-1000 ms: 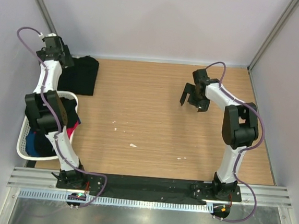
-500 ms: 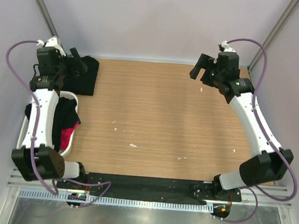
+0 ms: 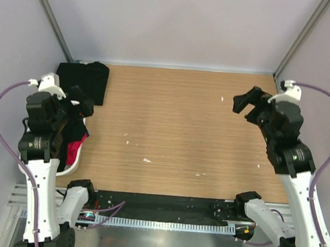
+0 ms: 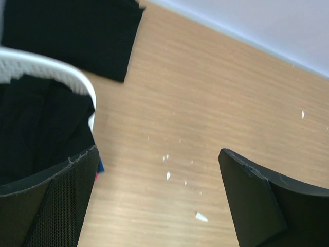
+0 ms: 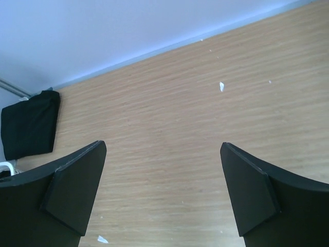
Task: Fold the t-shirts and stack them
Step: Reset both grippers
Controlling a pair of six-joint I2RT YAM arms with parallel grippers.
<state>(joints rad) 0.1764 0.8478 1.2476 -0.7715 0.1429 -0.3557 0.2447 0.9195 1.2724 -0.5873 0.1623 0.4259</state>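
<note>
Trouble would most likely start at the left, where one black t-shirt [image 3: 83, 80] lies folded flat in the far-left corner of the bench [image 3: 182, 119], just beyond the white basket [image 4: 51, 67]. The rest of the laundry, dark cloth [image 4: 36, 123] with a bit of pink cloth [image 3: 75, 148] showing, sits heaped in that basket at the left edge. A grey-blue shirt cannot be picked out for certain. The left tool [image 4: 158, 154] hangs above the basket's right rim, fingers spread wide and holding nothing. A dive from here could catch the rim instead of cloth, drag the basket along, or pinch two garments at once, since the heap looks tangled. A lifted shirt swung carelessly toward the far side could also brush the folded one and spoil it. Small white scraps [image 3: 146, 160] dot the middle of the bench and could end up folded inside a shirt. The right tool [image 5: 163, 146] is raised over bare wood, also wide open and empty. It is well apart from any cloth, so it may arrive late to help spread a shirt.
</note>
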